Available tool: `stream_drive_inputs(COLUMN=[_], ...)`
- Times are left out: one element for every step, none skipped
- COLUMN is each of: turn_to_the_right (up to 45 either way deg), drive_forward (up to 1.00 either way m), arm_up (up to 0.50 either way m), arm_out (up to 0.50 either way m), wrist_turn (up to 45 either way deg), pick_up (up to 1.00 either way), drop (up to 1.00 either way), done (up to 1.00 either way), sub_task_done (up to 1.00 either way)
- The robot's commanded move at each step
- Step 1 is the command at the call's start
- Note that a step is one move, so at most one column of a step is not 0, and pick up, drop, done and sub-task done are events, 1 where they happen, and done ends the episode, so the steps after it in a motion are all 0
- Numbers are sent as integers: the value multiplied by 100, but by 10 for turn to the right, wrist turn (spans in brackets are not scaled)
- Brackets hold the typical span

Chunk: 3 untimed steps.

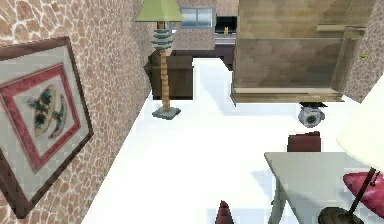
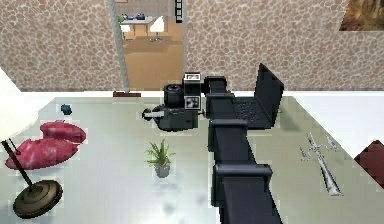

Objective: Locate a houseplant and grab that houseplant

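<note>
Houseplant, small and spiky-leaved, green in a grey pot point(image 2: 160, 160), stands upright on the pale grey-green table point(image 2: 110, 172), out in the bare middle of the top. And there's the dark square-barred arm point(image 2: 232, 140), reaching up from the arm side view's bottom edge across the table. At its far end sit the white marker squares, with the tool point(image 2: 155, 113) pointing toward that view's left. The tool sits farther up the picture than the plant, apart from it. Only bare tabletop lies behind its tip, so it holds nothing; how its fingers are set, I cannot tell.

Now the tricky bits. An open black laptop point(image 2: 266, 95) is partly hidden behind the arm. At the left edge, a white lamp shade point(image 2: 8, 110) is cut off above its round dark base point(image 2: 36, 198), and a crumpled dark-red cloth point(image 2: 45, 146) lies beside it. A tiny blue blob point(image 2: 67, 109) is too small to name. Thin silvery pieces point(image 2: 322, 160) lie near the table's right side, hard to make out. In the forward view, the table's corner shows at lower right.
</note>
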Motion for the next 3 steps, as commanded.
stream_drive_inputs(turn_to_the_right=[0, 0, 0], drive_forward=[0, 0, 0], arm_up=[-30, 0, 10], arm_out=[0, 0, 0], wrist_turn=[0, 0, 0], pick_up=[0, 100, 0], drop=[0, 0, 0], done=[0, 0, 0], sub_task_done=[0, 0, 0])
